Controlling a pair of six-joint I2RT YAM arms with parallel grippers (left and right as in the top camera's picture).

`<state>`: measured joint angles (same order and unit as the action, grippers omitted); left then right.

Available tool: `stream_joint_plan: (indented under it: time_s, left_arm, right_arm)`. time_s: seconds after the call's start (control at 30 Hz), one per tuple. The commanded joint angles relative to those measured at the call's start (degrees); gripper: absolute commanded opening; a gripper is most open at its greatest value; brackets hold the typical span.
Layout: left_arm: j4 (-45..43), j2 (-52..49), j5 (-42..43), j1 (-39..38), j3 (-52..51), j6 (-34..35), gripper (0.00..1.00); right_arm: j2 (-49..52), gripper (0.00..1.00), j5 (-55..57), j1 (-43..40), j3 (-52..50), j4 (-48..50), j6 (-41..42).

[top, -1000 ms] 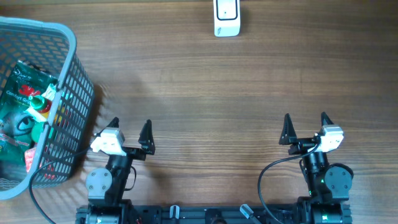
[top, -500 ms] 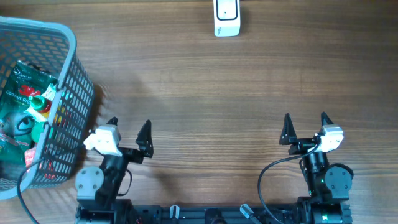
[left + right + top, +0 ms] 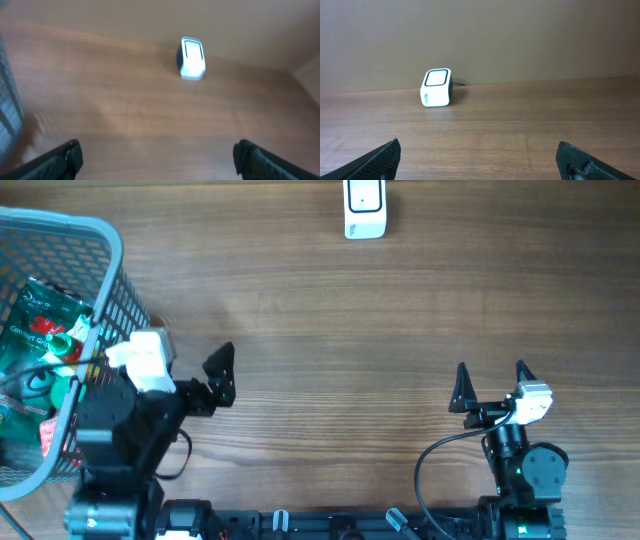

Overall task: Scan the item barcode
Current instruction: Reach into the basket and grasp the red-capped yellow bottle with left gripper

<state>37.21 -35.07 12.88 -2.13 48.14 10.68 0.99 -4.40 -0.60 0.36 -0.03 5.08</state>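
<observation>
The white barcode scanner (image 3: 364, 208) stands at the far edge of the table, also in the left wrist view (image 3: 191, 58) and the right wrist view (image 3: 436, 88). Packaged items lie in the grey basket (image 3: 112, 242) at the left, a green packet (image 3: 35, 315) on top. My left gripper (image 3: 190, 365) is raised beside the basket's right wall, open and empty (image 3: 158, 152). My right gripper (image 3: 490, 380) is held above the table at the near right, open with nothing between its fingers (image 3: 478, 150).
The basket's slatted wall (image 3: 7, 107) shows blurred at the left edge of the left wrist view. Bare wooden tabletop (image 3: 360, 330) lies between the grippers and the scanner. A black cable (image 3: 440, 455) loops by the right arm's base.
The left arm has lifted and swung left toward the basket, its gripper staying open. The right arm has not moved.
</observation>
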Motion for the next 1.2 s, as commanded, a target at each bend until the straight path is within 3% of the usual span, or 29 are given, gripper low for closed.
stream_joint_plan:
  time_s: [0.0, 0.1, 0.4, 0.77, 0.9, 1.17]
  left_arm:
    - [6.5, -3.4, 10.9, -0.3, 4.7, 0.3, 1.0]
    - [10.9, -4.5, 12.9, -0.3, 4.6, 0.3, 1.0]
    - [7.8, -7.7, 14.5, -0.3, 10.0, 3.5, 1.0]
    - [28.8, -35.6, -15.4, 0.4, 56.0, 5.0, 1.0]
    - [31.4, -38.9, -23.7, 6.3, 59.6, 10.3, 1.0]
    - [39.4, -45.9, -22.4, 30.0, 59.5, 25.9, 1.0]
  right_arm:
    - [-0.5, 1.0, 1.0, -0.1, -0.1, 0.1, -0.5]
    - [-0.5, 1.0, 1.0, -0.1, -0.1, 0.1, -0.5]
    - [-0.5, 1.0, 1.0, -0.1, -0.1, 0.1, -0.5]
    - [-0.5, 1.0, 1.0, -0.1, -0.1, 0.1, -0.5]
    - [-0.5, 1.0, 1.0, -0.1, -0.1, 0.1, -0.5]
    - [-0.5, 1.0, 1.0, -0.1, -0.1, 0.1, -0.5]
